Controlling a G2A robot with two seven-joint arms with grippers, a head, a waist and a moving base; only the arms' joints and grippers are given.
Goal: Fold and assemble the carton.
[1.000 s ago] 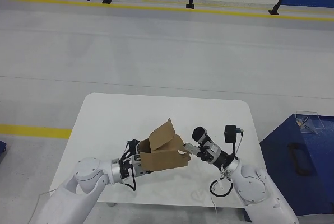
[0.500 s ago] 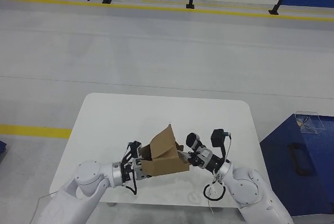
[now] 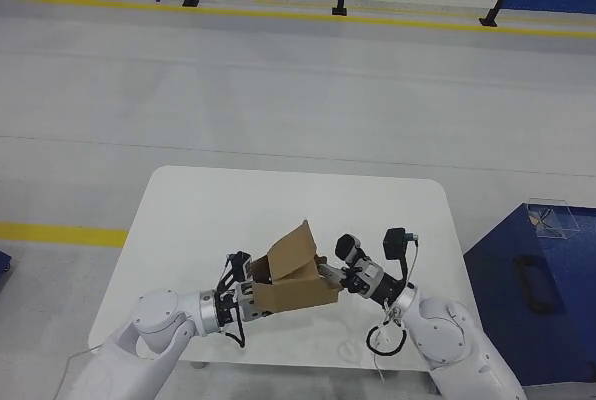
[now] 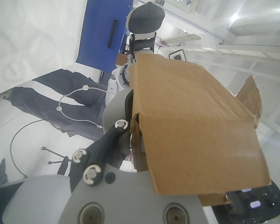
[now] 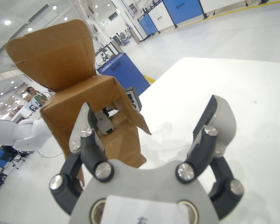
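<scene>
Over the last second the left arm has held the brown cardboard carton [image 3: 296, 285] almost still over the white rounded worktop [image 3: 198, 210]. The right claw [image 5: 149, 104] has come from beside the carton's end to right up against it. I take that as the right arm lining up to press an end flap home, so folding is under way but unfinished. The large top flap [image 3: 294, 247] stands tilted upward, and the end facing the right wrist is open.

The left arm lies low along the near edge, its forearm pointing across the worktop. The left claw [image 3: 240, 291] appears to be clamped on the carton's wall, one finger inside and one outside, though cardboard hides most of it. The right arm comes in from the opposite side with its wrist low. Its jaws are spread wide, with one finger [image 5: 84, 127] at the mouth of the open end and the other over bare worktop.
</scene>
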